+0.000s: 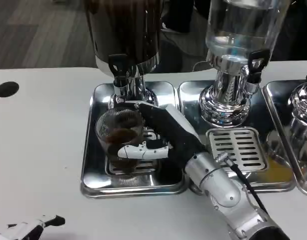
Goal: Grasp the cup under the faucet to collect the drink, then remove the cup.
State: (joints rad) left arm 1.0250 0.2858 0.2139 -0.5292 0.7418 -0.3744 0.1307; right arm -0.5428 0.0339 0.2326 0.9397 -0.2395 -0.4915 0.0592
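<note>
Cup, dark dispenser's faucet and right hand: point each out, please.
cup (pixel 115 131), head view, on its clear front wall.
faucet (pixel 118 67), head view, on its black tap handle.
right hand (pixel 161 131), head view, on its dark back, fingers around the cup.

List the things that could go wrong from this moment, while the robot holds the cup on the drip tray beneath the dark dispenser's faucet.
1. The clear cup already holds dark drink; tilting it during removal could spill it onto the drip tray.
2. The right hand wraps the cup from the side; a loose grasp might let the smooth cup slip.
3. The black faucet sits just above the rim; lifting straight up could knock it.
</note>
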